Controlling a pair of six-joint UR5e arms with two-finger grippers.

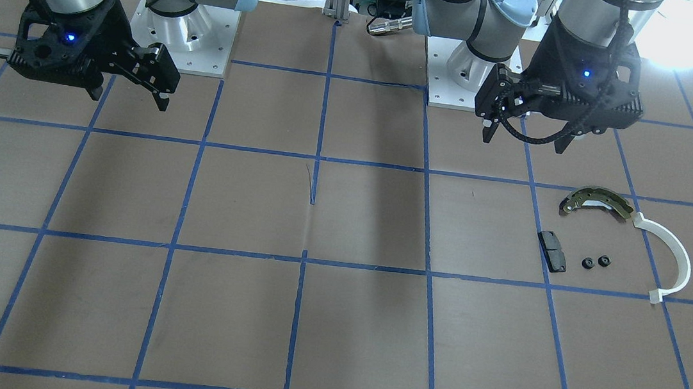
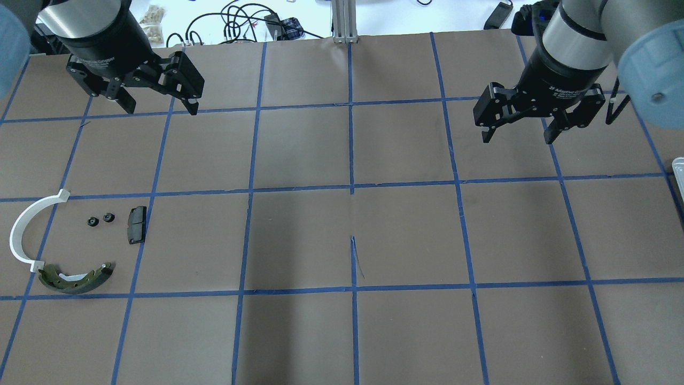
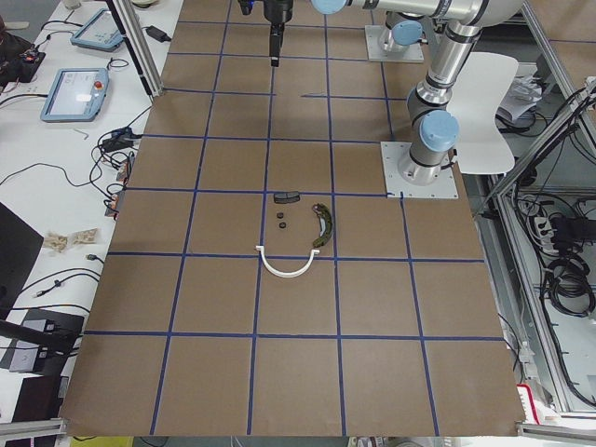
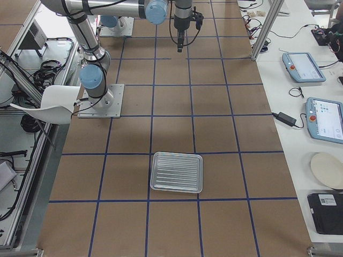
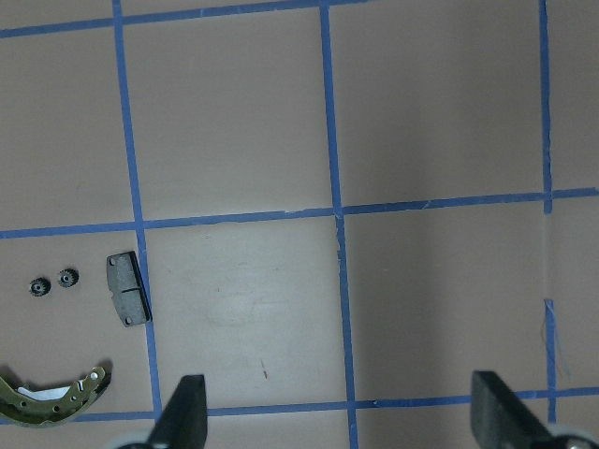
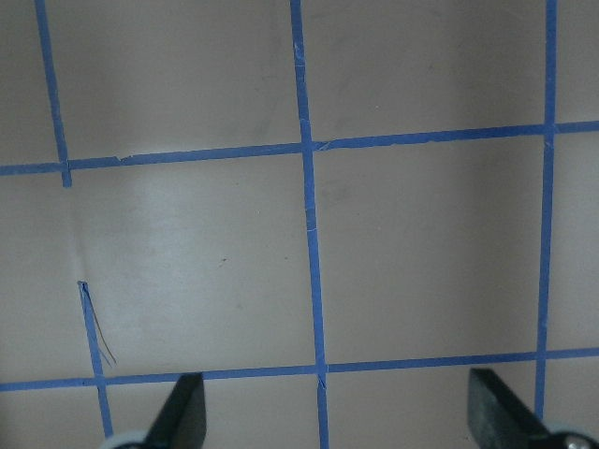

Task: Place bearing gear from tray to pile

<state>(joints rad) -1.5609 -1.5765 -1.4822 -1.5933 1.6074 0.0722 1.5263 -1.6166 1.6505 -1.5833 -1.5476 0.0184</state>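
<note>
Note that the left gripper (image 2: 160, 107) hung above the table (image 2: 299, 235) with its jaws spread wide; in its wrist view you saw only taped table surface between them. The right gripper (image 2: 517, 138) stood the same way, jaws apart and gripping nothing. You found two small black bearing gears (image 2: 109, 217) lying side by side, just apart, within the pile on the robot's left. They lay between the white plastic arc (image 2: 13, 235) and the black pad (image 2: 136, 224), with the brake shoe (image 2: 75, 280) nearer the robot, just beside one end of the arc. The tray (image 4: 177, 172) sat flat at the table's right end, well apart from both grippers and the pile.
</note>
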